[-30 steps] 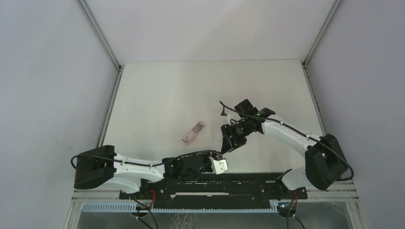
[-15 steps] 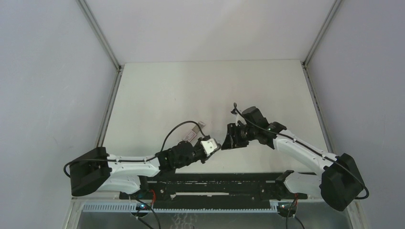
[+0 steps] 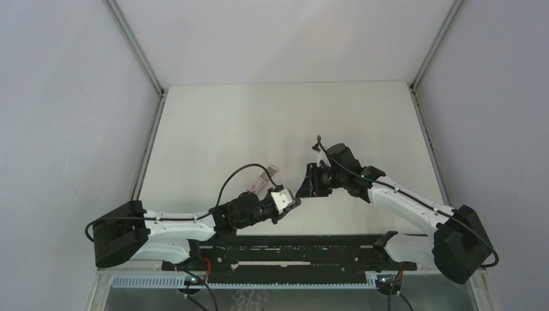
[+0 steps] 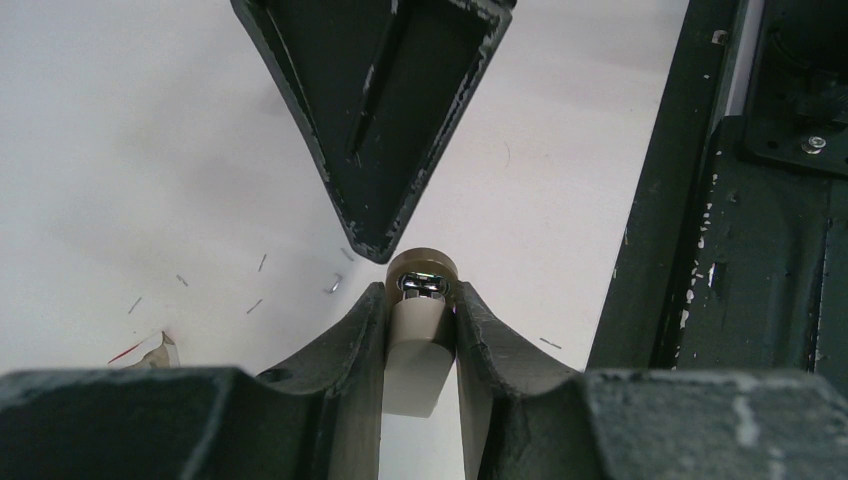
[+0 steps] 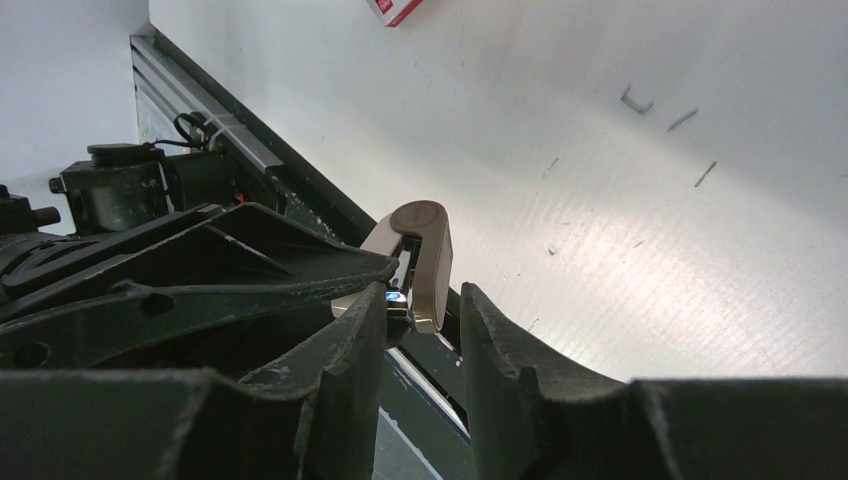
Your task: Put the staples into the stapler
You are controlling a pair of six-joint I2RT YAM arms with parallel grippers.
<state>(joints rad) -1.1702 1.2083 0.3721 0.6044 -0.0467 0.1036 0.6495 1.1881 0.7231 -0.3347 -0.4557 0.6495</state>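
Over the table point(image 3: 259, 116), the left hand point(image 3: 292, 203) grips the stapler point(image 4: 419, 345), facing the closing right hand point(image 3: 307, 190).

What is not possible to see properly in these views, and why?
Right wrist view: the staples box is cut off by the top edge.
Left wrist view: the left hand covers the sides of the stapler; whether staples are inside cannot be told.
Same view: the right hand is cut off by the top edge.
Top view: the stapler is too small, lost between the hands.

Right pincer point(image 5: 422, 298) parted, stapler point(image 5: 424, 248) between fingertips.
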